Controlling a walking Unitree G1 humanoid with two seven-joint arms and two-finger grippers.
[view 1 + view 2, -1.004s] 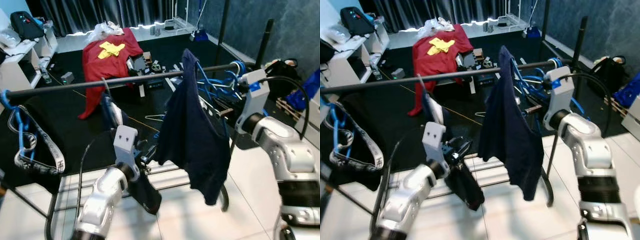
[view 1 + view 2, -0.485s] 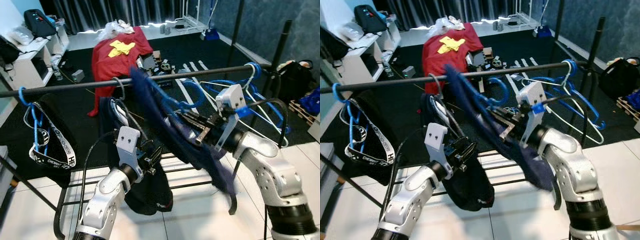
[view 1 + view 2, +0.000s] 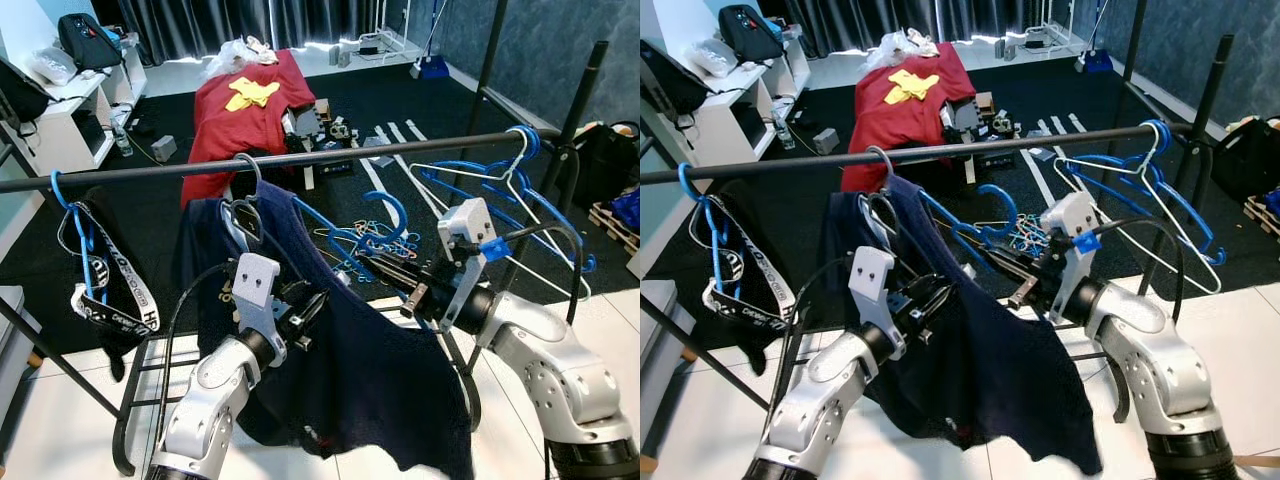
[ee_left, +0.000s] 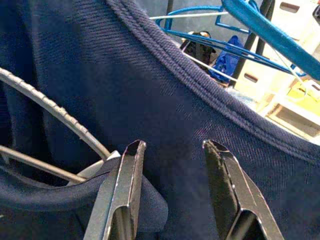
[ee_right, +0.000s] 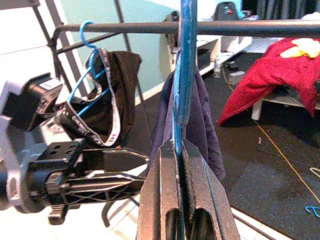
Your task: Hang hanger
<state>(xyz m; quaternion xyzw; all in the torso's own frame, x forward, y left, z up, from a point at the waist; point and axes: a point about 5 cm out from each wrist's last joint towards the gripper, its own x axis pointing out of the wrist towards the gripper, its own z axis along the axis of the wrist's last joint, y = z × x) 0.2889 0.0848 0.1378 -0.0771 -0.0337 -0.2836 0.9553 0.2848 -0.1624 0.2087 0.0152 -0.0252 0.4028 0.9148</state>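
Observation:
A blue hanger (image 3: 340,235) carries a dark navy shirt (image 3: 380,390) that droops toward the floor. My right gripper (image 3: 372,265) is shut on this hanger, just below and in front of the black rail (image 3: 400,150); the right wrist view shows the fingers (image 5: 165,170) clamped on the blue hanger (image 5: 183,75). The hanger's hook (image 3: 397,207) is under the rail and off it. My left gripper (image 3: 312,303) stands open against the navy cloth (image 4: 210,100), with a grey wire hanger (image 4: 55,120) beside one finger.
A grey wire hook (image 3: 246,165) holds another dark garment on the rail. A blue hanger with a black garment hangs at the left end, empty blue and white hangers (image 3: 520,180) at the right. A red cloth (image 3: 240,110) and clutter lie on the dark floor behind.
My right gripper drew the blue hanger down and nearer; the navy shirt, flung sideways before, now hangs down. My left gripper stays by the cloth. The camera shifted slightly.

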